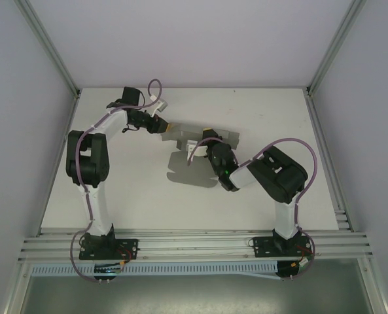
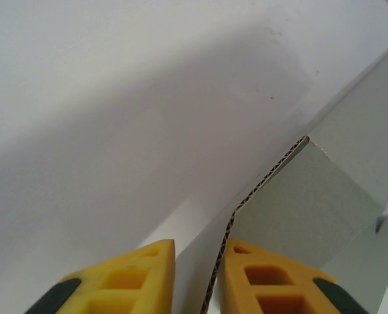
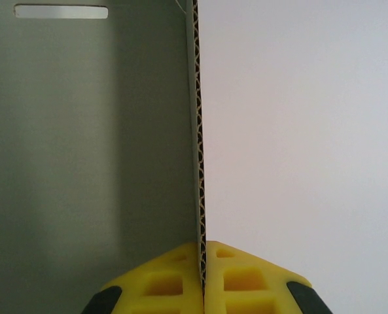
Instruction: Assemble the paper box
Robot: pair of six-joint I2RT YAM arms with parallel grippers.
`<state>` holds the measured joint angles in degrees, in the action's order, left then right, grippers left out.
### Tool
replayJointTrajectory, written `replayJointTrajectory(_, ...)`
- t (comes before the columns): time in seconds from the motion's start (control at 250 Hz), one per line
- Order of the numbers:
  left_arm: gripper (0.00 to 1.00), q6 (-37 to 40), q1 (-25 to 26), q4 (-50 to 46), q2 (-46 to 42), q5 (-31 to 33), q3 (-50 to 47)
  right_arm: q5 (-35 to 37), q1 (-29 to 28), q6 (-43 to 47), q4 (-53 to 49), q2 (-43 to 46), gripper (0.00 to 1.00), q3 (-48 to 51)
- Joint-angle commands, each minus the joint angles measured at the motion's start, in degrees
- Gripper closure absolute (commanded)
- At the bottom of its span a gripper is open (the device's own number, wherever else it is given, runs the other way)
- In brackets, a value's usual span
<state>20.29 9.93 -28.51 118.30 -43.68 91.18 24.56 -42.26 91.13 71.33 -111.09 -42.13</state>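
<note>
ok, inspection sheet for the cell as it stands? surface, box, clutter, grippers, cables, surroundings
surface: white table, bare apart from the sheet's shadow.
job's things: grey paper box, a partly folded sheet, apparently held up off the table between the two arms; a narrow slot is cut near one edge.
clutter: nothing seen.
grippers: right gripper shut on the sheet's edge; left gripper sits astride another edge, clamp not clear.
cables: purple cables loop along both arms, clear of the sheet.
surroundings: plain white walls, metal frame at the corners.
</note>
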Motion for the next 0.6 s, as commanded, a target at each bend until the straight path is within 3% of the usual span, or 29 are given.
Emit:
replayJointTrajectory(0.0, 0.94, -5.08, 2.30, 2.43, -2.80, 8.68, -1.42, 2.12, -0.45, -1.07, 1.79, -0.35, 1.00, -2.49)
replayJointTrajectory(0.032, 1.00, -6.87, 2.82, 2.96, -3.19, 10.32, -1.78, 2.40, -0.54, -1.02, 1.95, -0.57, 1.00, -2.68)
replayJointTrajectory(0.28, 1.00, -16.41, 7.74, 10.86, -12.68, 12.38, -12.74, 3.96, -0.70, -0.44, 2.50, -2.12, 1.00, -3.68)
replayJointTrajectory(0.436, 0.98, -18.36, 11.56, 14.80, -17.43, 10.69, -17.81, 4.01, -0.54, -0.51, 2.76, -2.29, 1.00, -3.83)
replayJointTrajectory(0.596, 0.98, -19.54, 15.25, 15.51, -17.72, 13.11, -18.96, 3.75, -0.54, -1.78, 3.07, -1.29, 1.00, -3.18)
